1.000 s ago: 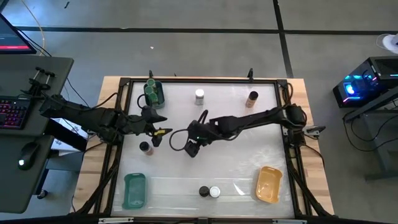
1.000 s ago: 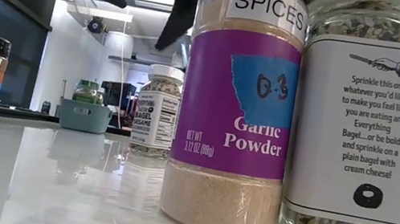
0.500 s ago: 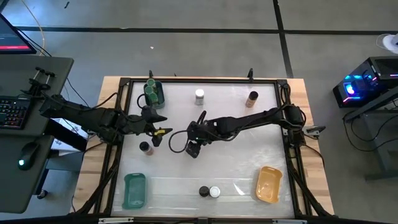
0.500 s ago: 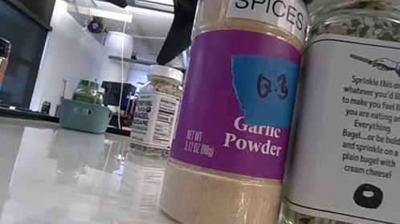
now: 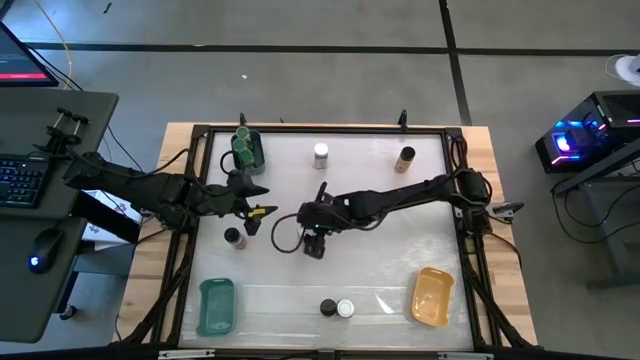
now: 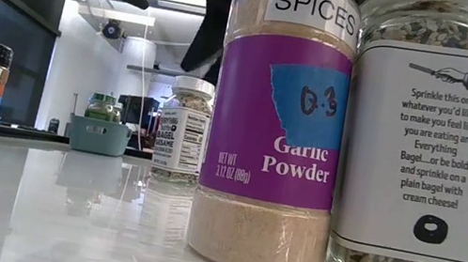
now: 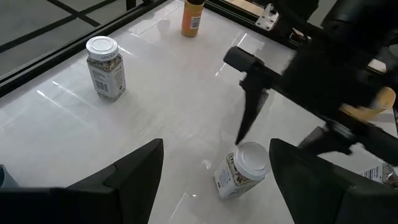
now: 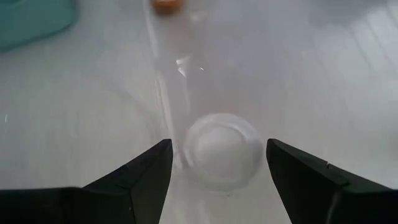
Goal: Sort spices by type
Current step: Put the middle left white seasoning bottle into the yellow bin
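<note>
2 end effectors hover open and empty mid-table (image 5: 390, 255): the right end effector (image 8: 214, 163) spread directly above a white-lidded jar (image 8: 222, 149), the left end effector (image 7: 214, 163) at its 9 o'clock.

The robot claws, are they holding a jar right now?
No, nothing is held. The right gripper hangs open above a white-lidded clear spice jar, fingers either side, not gripping. The left gripper is open too, apart from it.

My two arms are matte black, jointed, with looped black cables. The left gripper (image 5: 252, 212) shows a yellow marking by its fingers; the right gripper (image 5: 314, 246) has wedge-shaped dark fingers (image 8: 134, 183).
</note>
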{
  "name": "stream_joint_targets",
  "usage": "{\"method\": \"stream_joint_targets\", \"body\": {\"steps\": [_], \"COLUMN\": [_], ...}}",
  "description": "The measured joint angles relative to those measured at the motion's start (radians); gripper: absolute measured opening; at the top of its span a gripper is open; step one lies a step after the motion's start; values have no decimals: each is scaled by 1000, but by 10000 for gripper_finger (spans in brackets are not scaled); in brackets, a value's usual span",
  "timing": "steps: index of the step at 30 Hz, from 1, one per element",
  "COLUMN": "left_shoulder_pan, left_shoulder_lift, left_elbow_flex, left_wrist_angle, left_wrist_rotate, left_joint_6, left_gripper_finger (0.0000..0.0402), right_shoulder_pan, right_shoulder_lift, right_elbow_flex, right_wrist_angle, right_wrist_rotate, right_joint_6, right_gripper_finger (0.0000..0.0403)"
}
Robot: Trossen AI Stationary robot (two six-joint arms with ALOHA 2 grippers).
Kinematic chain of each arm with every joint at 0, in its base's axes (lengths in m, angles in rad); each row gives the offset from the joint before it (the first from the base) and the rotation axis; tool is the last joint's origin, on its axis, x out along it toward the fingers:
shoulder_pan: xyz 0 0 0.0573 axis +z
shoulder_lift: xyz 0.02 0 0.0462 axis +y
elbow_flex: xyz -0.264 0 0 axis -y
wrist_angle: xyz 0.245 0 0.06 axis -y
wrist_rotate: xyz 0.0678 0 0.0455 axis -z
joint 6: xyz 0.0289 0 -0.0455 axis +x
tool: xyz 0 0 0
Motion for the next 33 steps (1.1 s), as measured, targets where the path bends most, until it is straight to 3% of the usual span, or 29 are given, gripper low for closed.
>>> {"method": "stream_joint_targets", "body": {"steps": [7,18,23,33], "left_shoulder_pan": [0,0,0,0], "left_shoulder_lift": [0,0,0,0], "left_elbow_flex": [0,0,0,0], "left_wrist_angle": [0,0,0,0], "left_wrist_rotate": [-2,-2,-1,0], "left_joint_6": [-2,-20,-27,-26], "left_gripper_finger": [278,278,278,278], "right_shoulder_pan": [12,-11,-11,-18], "right_shoulder_lift": [0,19,26,72], "right_elbow_flex": [0,0,0,5], "right_wrist_angle": [44,107,103,123], "right_wrist_rotate": [-24,1,-46,-37], "right_joint_6": [-220,-324,-318,-331], "right_gripper_finger": [256,256,256,256]}}
